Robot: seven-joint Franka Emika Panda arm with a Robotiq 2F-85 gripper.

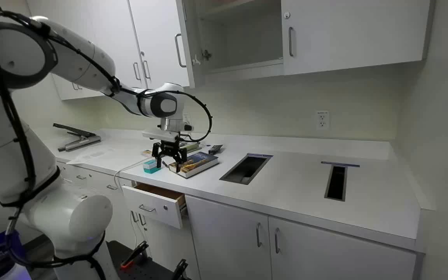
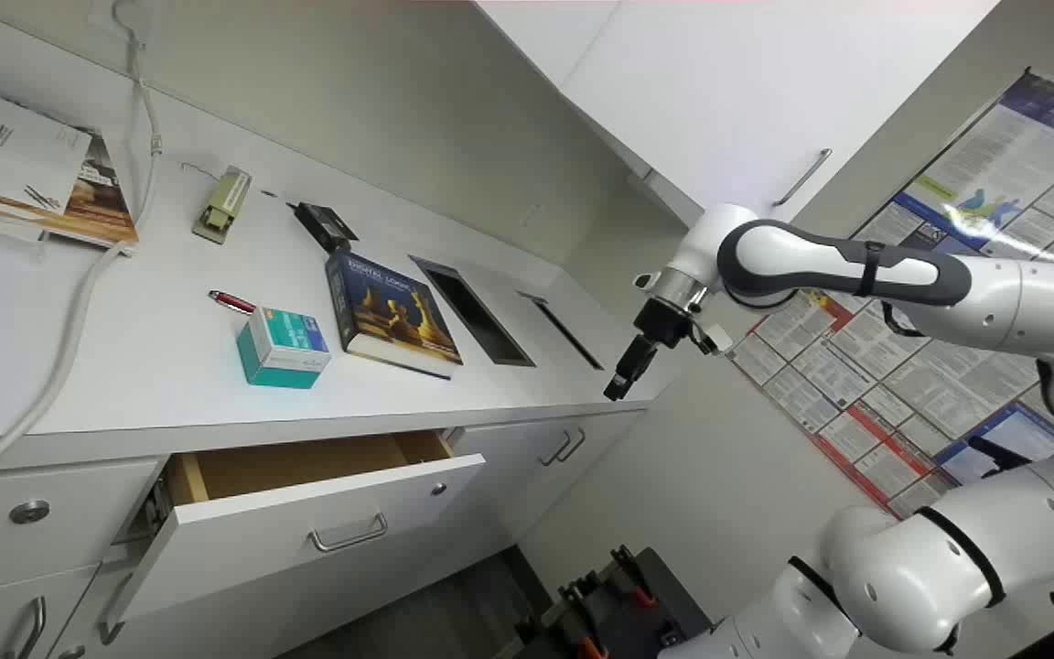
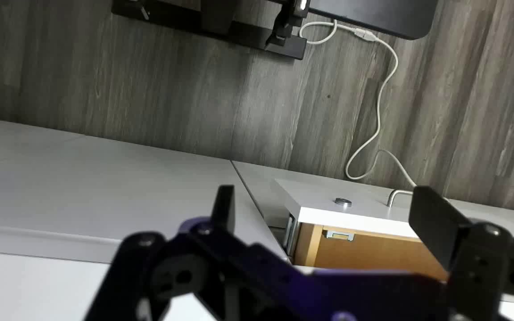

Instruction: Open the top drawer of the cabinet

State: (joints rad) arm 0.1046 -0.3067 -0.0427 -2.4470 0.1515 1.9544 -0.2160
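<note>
The top drawer [image 1: 152, 204] has a flat white front and a tan wooden box. It stands partly open from the white cabinet [image 1: 228, 233]. It also shows partly open in an exterior view [image 2: 289, 545] and in the wrist view [image 3: 317, 195]. Its bar handle [image 2: 349, 538] is in sight, with a round lock [image 2: 438, 489] near it; in the wrist view a finger hides part of the handle [image 3: 399, 193]. My gripper [image 1: 168, 165] is open and empty, higher than the countertop and apart from the drawer. It shows from the side in an exterior view [image 2: 618, 389] and spread in the wrist view [image 3: 324, 211].
On the countertop [image 1: 286, 186] are a book [image 1: 196, 165], a teal and white box [image 1: 151, 166], a pen [image 2: 231, 301] and a stapler [image 2: 223, 203]. Two slots [image 1: 246, 168] are cut into it. A wall cupboard door [image 1: 193, 42] stands open above. A white cable [image 2: 79, 320] hangs over the edge.
</note>
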